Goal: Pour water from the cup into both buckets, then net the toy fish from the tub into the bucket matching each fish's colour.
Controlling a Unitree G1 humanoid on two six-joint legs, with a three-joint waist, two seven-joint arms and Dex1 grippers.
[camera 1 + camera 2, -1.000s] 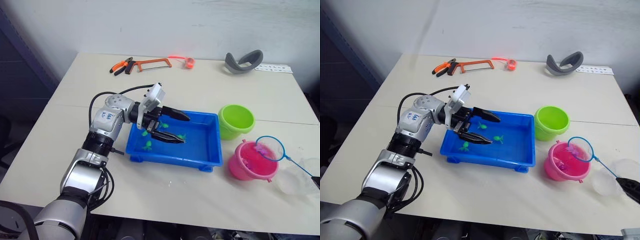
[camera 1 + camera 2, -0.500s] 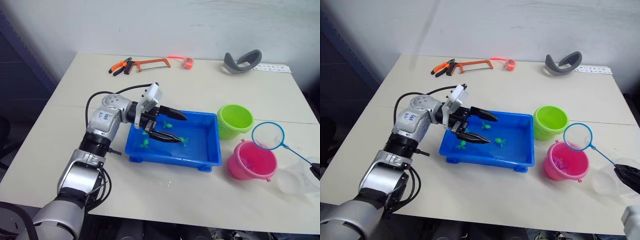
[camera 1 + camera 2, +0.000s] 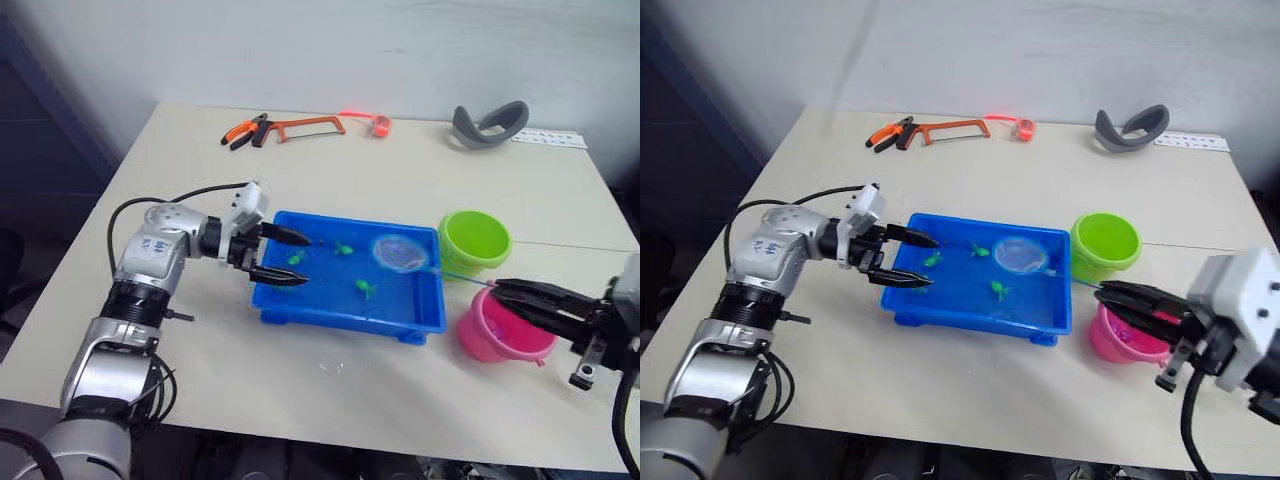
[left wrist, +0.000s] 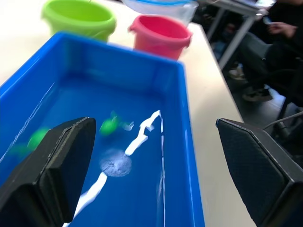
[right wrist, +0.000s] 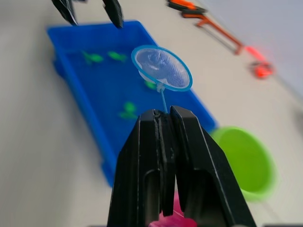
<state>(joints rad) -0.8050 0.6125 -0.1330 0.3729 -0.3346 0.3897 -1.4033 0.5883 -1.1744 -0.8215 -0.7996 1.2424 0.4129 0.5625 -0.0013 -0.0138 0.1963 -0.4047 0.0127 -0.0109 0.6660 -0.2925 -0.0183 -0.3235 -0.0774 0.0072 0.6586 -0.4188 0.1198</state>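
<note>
The blue tub [image 3: 340,318] holds water and four green toy fish [image 3: 365,288]. My left gripper [image 3: 306,262] is open over the tub's left end, its fingers [image 4: 61,165] wide apart above one fish [image 4: 111,125]. My right gripper [image 3: 500,290] is shut on the thin handle of the net [image 5: 162,67], whose blue hoop [image 3: 398,253] hovers over the tub's right part. The green bucket [image 3: 473,240] stands right of the tub. The pink bucket [image 3: 490,335] sits in front of it, partly hidden under my right gripper. The cup shows beyond the buckets in my left wrist view.
A hacksaw [image 3: 300,126] and orange-handled pliers [image 3: 243,132] lie at the table's back edge, with a grey curved object [image 3: 488,122] and a white strip [image 3: 548,140] at the back right. The table's front edge runs close below the tub.
My right gripper has carried the net from above the pink bucket to over the tub's right part. My left gripper has drawn back toward the tub's left end, still open.
</note>
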